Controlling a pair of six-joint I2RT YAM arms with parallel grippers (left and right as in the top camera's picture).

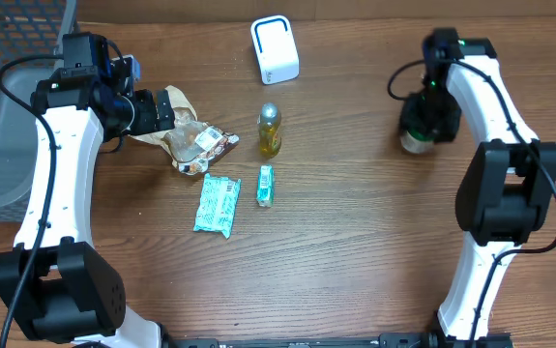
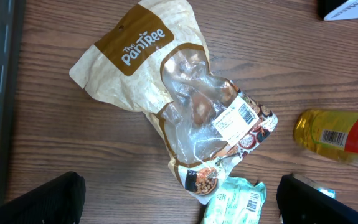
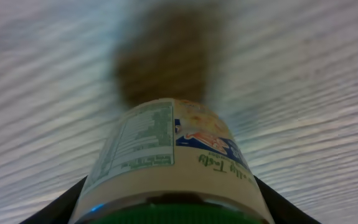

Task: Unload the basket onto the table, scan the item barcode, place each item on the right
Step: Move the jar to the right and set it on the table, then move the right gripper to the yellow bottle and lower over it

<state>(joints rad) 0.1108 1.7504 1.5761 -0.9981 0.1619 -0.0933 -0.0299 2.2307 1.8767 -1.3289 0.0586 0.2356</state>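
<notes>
The white barcode scanner stands at the back middle of the table. My right gripper is shut on a jar with a green lid and a beige printed label, held at the far right, well away from the scanner. A finger shows on each side of the jar in the right wrist view. My left gripper hangs open over a tan and clear snack bag, its fingers spread wide with the bag's lower end and the teal packet between them. A white barcode sticker faces up on the bag.
A yellow bottle stands right of the bag. A teal packet and a small green pack lie nearer the front. A grey basket fills the far left edge.
</notes>
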